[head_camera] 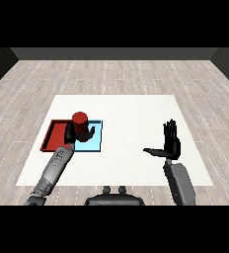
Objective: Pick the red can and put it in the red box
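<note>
The left hand (75, 132) curls round the red can (80, 120) above the red tray (54, 134) and blue tray (95, 145).

No text, label, brand, number or sign could be read anywhere in the view.
</note>
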Available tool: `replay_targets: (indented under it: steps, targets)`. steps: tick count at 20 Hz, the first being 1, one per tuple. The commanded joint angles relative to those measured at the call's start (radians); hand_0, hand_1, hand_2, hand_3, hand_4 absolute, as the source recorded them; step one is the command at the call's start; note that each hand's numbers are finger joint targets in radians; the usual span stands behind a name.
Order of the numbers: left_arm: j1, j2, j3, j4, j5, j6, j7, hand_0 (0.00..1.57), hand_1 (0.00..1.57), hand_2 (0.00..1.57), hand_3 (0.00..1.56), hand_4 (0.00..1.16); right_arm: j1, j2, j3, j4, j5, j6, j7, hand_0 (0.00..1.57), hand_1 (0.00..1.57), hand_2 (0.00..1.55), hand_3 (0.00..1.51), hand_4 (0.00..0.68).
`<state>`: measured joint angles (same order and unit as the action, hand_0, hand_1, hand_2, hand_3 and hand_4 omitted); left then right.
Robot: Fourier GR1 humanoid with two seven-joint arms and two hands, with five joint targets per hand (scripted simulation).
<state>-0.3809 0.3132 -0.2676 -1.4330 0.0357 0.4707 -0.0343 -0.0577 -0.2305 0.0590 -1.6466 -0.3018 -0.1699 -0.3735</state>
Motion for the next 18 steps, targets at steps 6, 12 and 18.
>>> replay_targets:
  steps: [6, 12, 18]
  targets:
    - [-0.169, 0.109, 0.139, 0.397, -0.062, -0.072, -0.016, 1.53, 1.53, 1.34, 1.45, 1.10, 0.007, 0.005, -0.037, 0.135, -0.001, 0.037, -0.031, 0.00, 0.00, 0.00, 0.00, 0.000]
    - [-0.155, 0.152, 0.249, 0.663, -0.031, -0.094, -0.070, 1.57, 1.57, 1.57, 1.48, 1.11, -0.009, 0.009, -0.037, 0.201, 0.019, 0.074, -0.102, 0.00, 0.00, 0.00, 0.00, 0.000]
    - [-0.237, 0.122, 0.286, 1.019, -0.087, -0.046, -0.192, 1.57, 1.57, 1.57, 1.50, 1.04, -0.029, 0.014, -0.044, 0.207, 0.032, 0.072, -0.119, 0.00, 0.00, 0.00, 0.00, 0.000]
